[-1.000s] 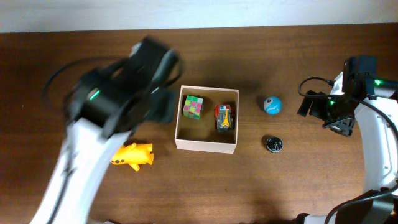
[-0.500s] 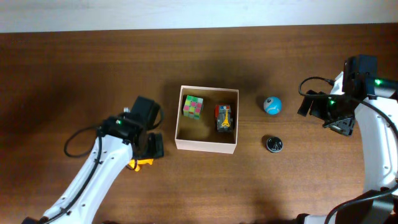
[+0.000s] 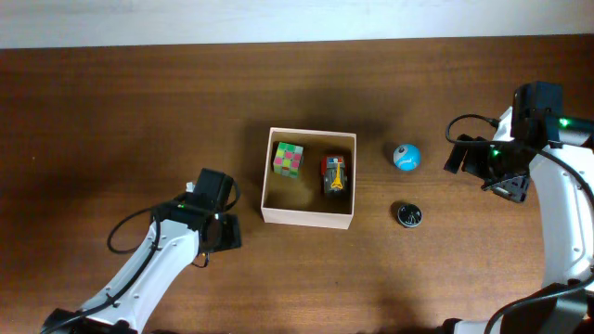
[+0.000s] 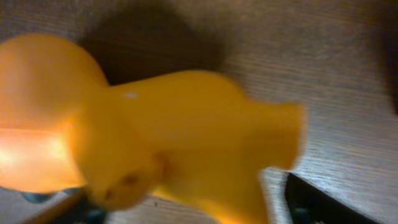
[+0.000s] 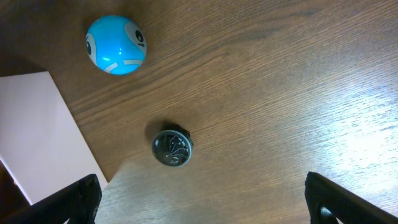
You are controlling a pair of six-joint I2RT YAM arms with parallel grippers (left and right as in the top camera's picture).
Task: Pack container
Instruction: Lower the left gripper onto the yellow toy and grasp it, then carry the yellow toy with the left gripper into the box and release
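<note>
The square open-topped cardboard box (image 3: 307, 217) with white outer walls and a tan inside sat near the middle of the dark brown wooden table (image 3: 111, 111). Inside it, a small cube of green, pink and yellow squares (image 3: 288, 159) lay in the far left corner, and a red, yellow and black toy car (image 3: 334, 175) lay just right of it, the two apart. To the right of the box, a round blue ball with a painted face (image 3: 406, 157) rested on the table, and a small dark round disc (image 3: 409, 215) lay nearer the front edge, clear of the ball and the box wall.

The left gripper (image 3: 212, 230) hung low over the table, to the left of the box's front left corner. In its wrist view a smooth yellow plastic animal toy (image 4: 174, 143) filled about half the picture, blurred, with dark fingertips (image 4: 311, 205) showing at the bottom edge on either side; whether they pressed the toy I could not tell.

The right gripper (image 5: 205, 202) hovered right of the ball and disc, its jaws spread wide and holding nothing
</note>
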